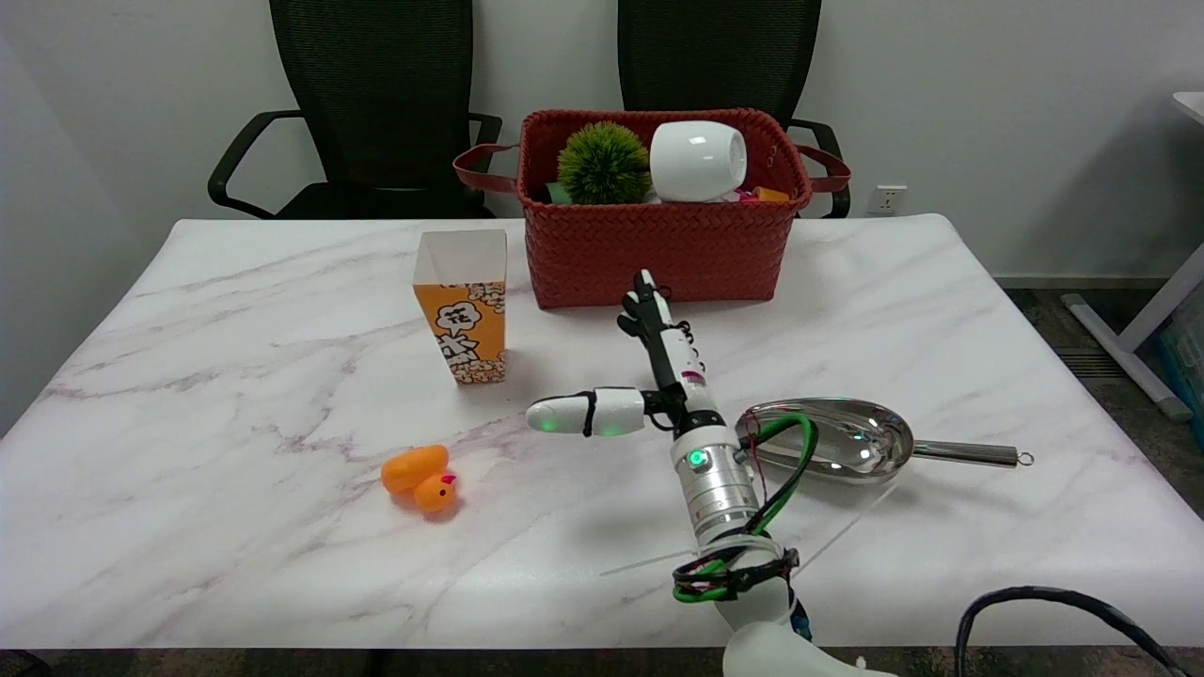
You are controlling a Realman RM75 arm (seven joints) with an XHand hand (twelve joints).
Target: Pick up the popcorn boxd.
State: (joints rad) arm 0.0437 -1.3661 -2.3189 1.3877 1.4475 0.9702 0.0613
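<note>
The orange-and-white paper popcorn box point(461, 310) stands upright on the white marble counter point(235, 376), just left of the red woven basket point(658, 244); its front bears a Chinese character and printed popcorn. The right hand point(640, 376) hovers to the box's right, apart from it, fingers spread wide, empty.

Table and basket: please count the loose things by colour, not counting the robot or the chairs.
Orange: 2, the popcorn box and the toy duck.
Red: 1, the woven basket.
Green: 1, the spiky ball in the basket.
White: 1, the cup in the basket.
Silver: 1, the metal scoop.
Total: 6. Small items behind the cup are too hidden to count.
</note>
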